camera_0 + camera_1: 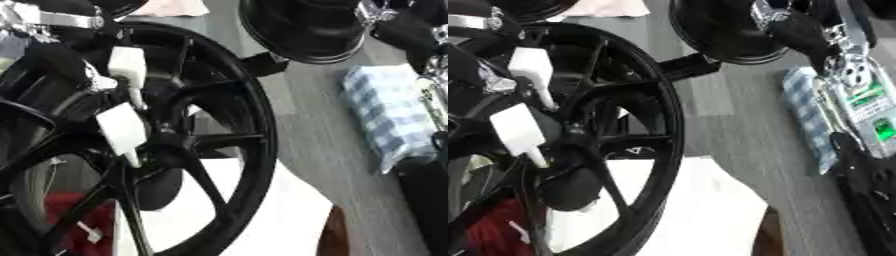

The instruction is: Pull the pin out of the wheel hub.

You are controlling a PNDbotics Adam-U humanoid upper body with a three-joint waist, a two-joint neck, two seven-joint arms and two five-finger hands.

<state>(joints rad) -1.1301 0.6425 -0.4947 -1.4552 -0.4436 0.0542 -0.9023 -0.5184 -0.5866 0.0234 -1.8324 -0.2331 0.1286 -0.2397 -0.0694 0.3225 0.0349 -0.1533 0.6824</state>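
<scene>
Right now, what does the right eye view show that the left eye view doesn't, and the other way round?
Only the right eye view shows the green patches on the silver right arm at the right edge. Only the left eye view shows the blue checked cloth nearly unobstructed. Both share the black wheel, white block-headed pins at its hub, a black round object above, and a white sheet below. Two pins are distinguishable.

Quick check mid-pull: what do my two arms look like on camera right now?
Left arm: black casing with a silver band near its top. The left hand shows black and silver parts. Right arm: black with silver metal joints, a silver bracket with holes, and a green board exposed along it.
</scene>
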